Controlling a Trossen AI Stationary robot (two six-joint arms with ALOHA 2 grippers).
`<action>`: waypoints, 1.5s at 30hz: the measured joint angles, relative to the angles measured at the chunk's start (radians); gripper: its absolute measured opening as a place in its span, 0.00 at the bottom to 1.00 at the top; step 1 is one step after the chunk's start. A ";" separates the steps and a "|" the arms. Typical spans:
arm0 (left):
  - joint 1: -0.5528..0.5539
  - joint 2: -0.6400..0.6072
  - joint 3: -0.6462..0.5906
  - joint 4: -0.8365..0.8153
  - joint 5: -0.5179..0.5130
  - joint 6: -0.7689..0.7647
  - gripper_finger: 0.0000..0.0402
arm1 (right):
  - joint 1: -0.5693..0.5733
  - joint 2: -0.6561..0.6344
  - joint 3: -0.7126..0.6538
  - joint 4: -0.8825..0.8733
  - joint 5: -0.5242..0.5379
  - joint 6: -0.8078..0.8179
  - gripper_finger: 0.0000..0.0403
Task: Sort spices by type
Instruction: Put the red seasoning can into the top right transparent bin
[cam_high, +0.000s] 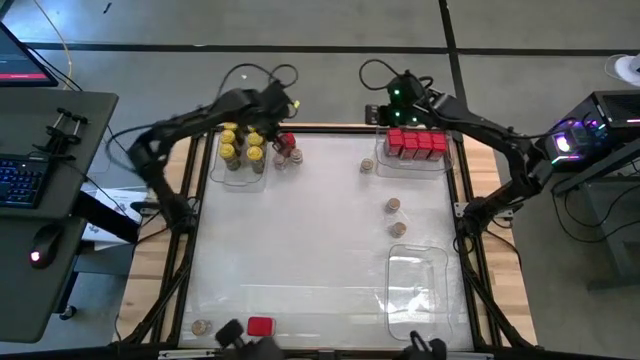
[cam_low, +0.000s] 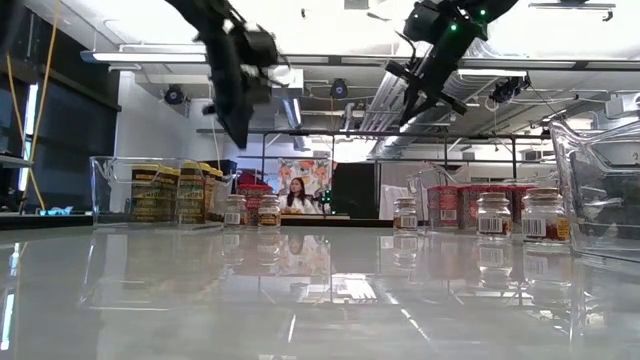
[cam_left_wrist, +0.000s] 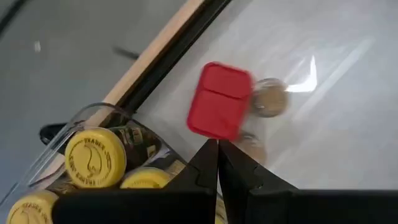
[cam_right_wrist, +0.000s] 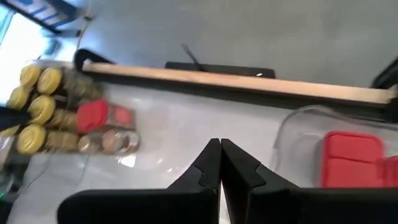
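left claw (cam_left_wrist: 217, 163): held closed, empty, above yellow jars (cam_left_wrist: 94, 157) | red box (cam_left_wrist: 219, 101): seen just ahead | right claw (cam_right_wrist: 220, 163): closed, empty, raised beside red boxes (cam_high: 415, 143)

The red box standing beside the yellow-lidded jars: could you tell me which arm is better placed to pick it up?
Left, probably. The left tool hovers, shut, right beside the red box, which is in its wrist view; the right tool hovers near the red-box tray.

Red box (cam_high: 260, 326) & tan jar (cam_high: 201, 327), bottom edge.
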 joint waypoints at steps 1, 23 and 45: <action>0.006 0.043 0.027 -0.011 0.001 0.003 0.00 | 0.012 0.000 0.000 0.006 -0.014 -0.001 0.00; 0.009 0.325 0.179 0.115 0.032 0.021 0.00 | 0.130 -0.288 0.000 0.171 -0.082 0.007 0.00; -0.280 0.389 0.181 0.153 0.383 -0.068 0.00 | 0.211 -0.374 0.000 0.095 0.067 0.007 0.00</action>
